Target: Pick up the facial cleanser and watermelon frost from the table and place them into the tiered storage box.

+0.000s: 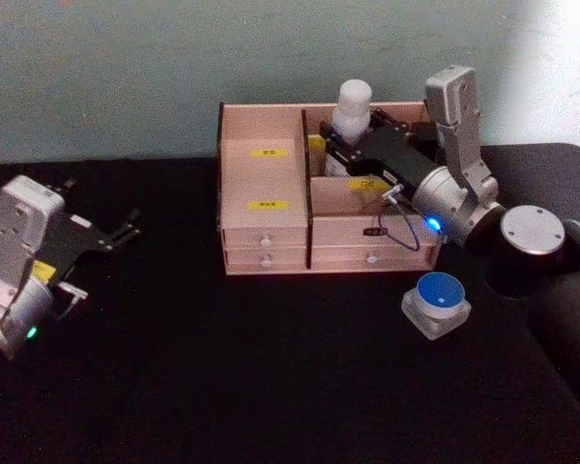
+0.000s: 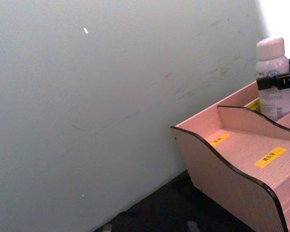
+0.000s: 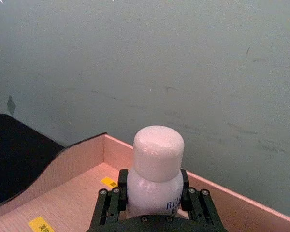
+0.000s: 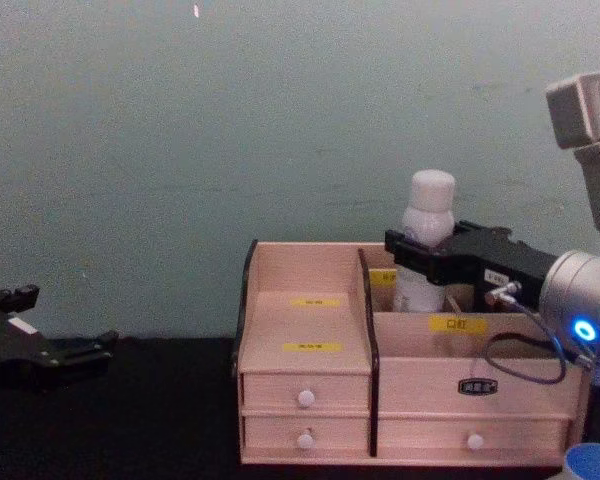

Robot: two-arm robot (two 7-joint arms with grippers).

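the black counter (image 1: 271, 387) carries the tiered storage box (image 1: 267, 232) at the middle of its back edge, drawers facing the robot and stepped compartments open above.

the right arm reaches in from the counter's right side over the box's right half. the right gripper (image 4: 420, 255) is clamped on the facial cleanser (image 3: 157, 159), its fingers closed on either side of the bottle just under the cap. the bottle stands upright, long axis vertical, its lower part down inside the rear right compartment, with cap and shoulder above the back wall. whether its base touches the compartment floor is hidden by the box walls.

the left gripper (image 4: 60, 325) hangs low near the counter's left edge, well apart from the box. its fingers look spread with nothing between them.

the watermelon frost (image 1: 437, 295) sits on the counter towards the right edge, near the box's front right corner, blue lid up, beside the right forearm.

judging from this, the bottle is at the point of release: if it is not yet seated, a short straight drop keeps it from tipping. for the jar, what matters is that it lies in front of and below the right gripper, on that arm's own side, so the right arm is much the nearer.
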